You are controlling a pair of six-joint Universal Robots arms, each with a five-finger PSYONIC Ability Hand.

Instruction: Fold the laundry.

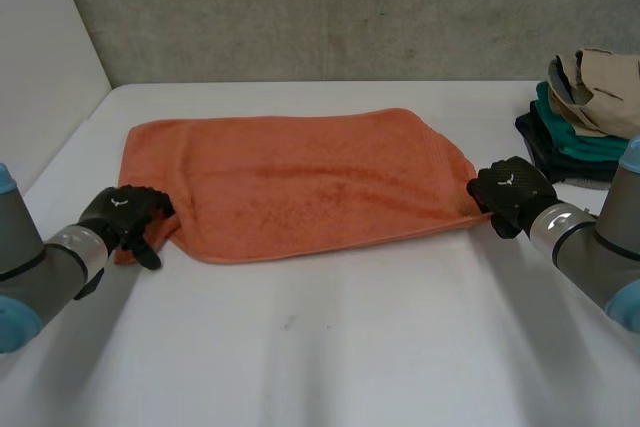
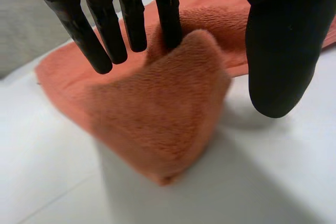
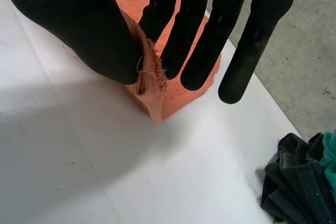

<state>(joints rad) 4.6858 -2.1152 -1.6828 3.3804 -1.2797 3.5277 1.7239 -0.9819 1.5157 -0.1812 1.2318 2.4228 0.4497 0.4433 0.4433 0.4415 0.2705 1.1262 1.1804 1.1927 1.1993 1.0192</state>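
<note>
On the white table (image 1: 350, 347), the orange towel (image 1: 300, 187) lies spread flat. Right hand (image 1: 512, 192) is at the near right corner, thumb and fingers pinching a bunched ridge of cloth. Left hand (image 1: 128, 212) is at the near left corner, which stands raised off the table; whether it has hold of the cloth cannot be told

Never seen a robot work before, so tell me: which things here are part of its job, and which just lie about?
In the job: orange towel, spread on the white table; left hand at its near left corner; right hand pinching its near right corner.
Lying about: pile of clothes beyond the right hand, untouched, perhaps laundry too.
</note>
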